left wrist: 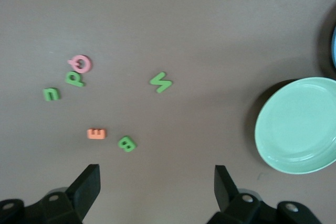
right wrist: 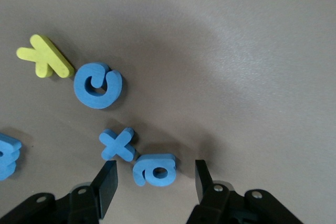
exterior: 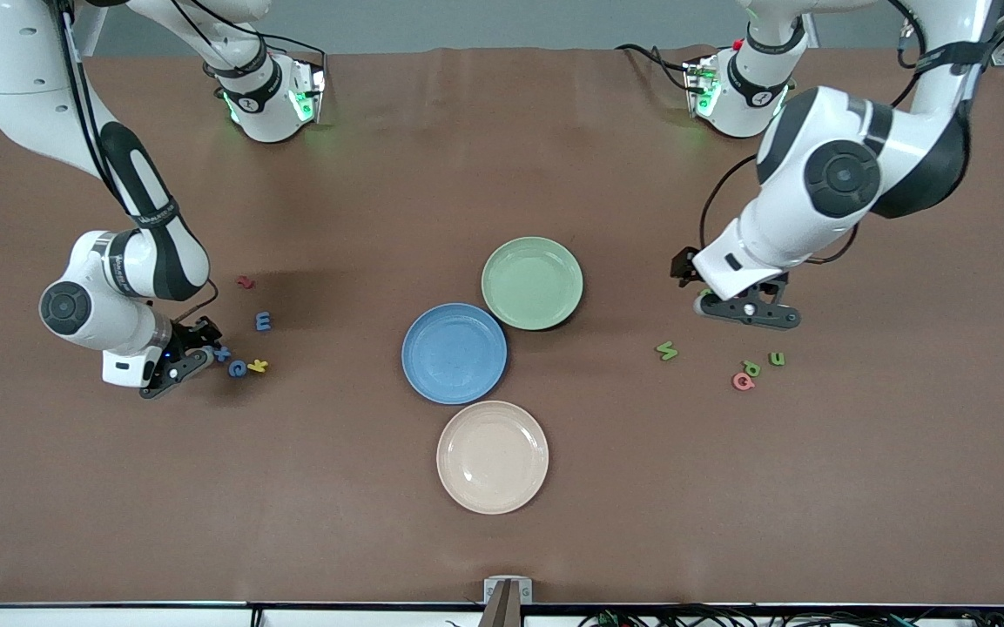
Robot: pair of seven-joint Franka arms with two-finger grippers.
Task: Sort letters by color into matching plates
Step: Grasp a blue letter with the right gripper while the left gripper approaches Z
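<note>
Table (exterior: 502, 157), brown and broad, carries everything. Three plates sit touching in its middle: the green plate (exterior: 532, 283) closest to the robots' bases, the blue plate (exterior: 454, 353) just beside it toward the right arm's end, and a beige plate (exterior: 492, 456) nearest the front camera.

The left gripper (exterior: 747, 309) hangs high over the table at the left arm's end, fingers spread wide and holding nothing. The right gripper (exterior: 181, 359) is down at the table at the right arm's end, its fingers (right wrist: 107, 182) parted either side of a blue letter (right wrist: 154, 170) but not yet pressing it.

The front view hides that letter under the gripper; only the right wrist view shows it, with a blue x (right wrist: 118, 144) touching it, a blue round letter (right wrist: 97, 85), a yellow letter (right wrist: 44, 56) and another blue letter (right wrist: 8, 156) cut off at the frame edge. A red letter (exterior: 245, 282) shows in the front view alone.

At the left arm's end lie a green zigzag letter (exterior: 666, 351), a green u (exterior: 778, 358) and a green letter (exterior: 751, 368) touching a pink one (exterior: 742, 381). The left wrist view adds a green B (left wrist: 126, 143) and an orange E (left wrist: 96, 133), which the arm covers from the front.
</note>
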